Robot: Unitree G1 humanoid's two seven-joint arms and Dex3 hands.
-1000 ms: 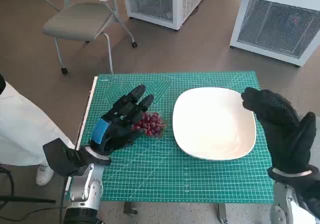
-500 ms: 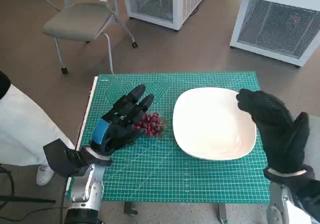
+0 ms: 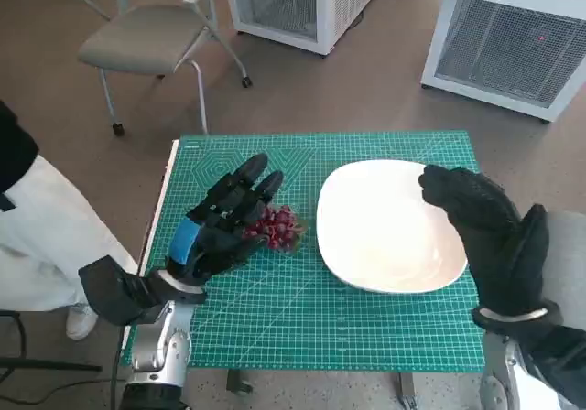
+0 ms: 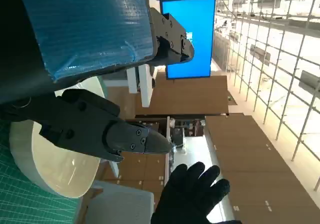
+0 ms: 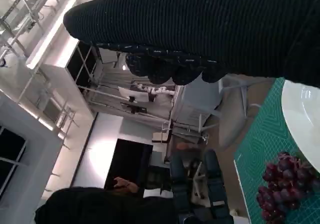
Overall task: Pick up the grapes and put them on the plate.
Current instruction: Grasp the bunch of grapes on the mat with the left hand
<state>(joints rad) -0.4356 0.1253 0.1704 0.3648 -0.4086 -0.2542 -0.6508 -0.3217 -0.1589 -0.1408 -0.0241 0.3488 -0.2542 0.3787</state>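
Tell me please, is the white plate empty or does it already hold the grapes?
Empty: the plate shows only bare white; the grapes lie on the mat beside it.

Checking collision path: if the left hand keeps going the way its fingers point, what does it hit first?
Probably nothing: the left hand points toward the far edge of the green cutting mat, with the grapes beside its fingers. Its height is unclear.

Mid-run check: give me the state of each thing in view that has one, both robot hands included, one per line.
grapes: on the green mat, beside the plate, not lifted.
plate: upright on the mat, nothing on it.
left robot hand: over the mat against the grapes, fingers extended, no grip visible.
right robot hand: raised over the plate's far edge, holding nothing.
chair: on the floor behind the table, unoccupied.
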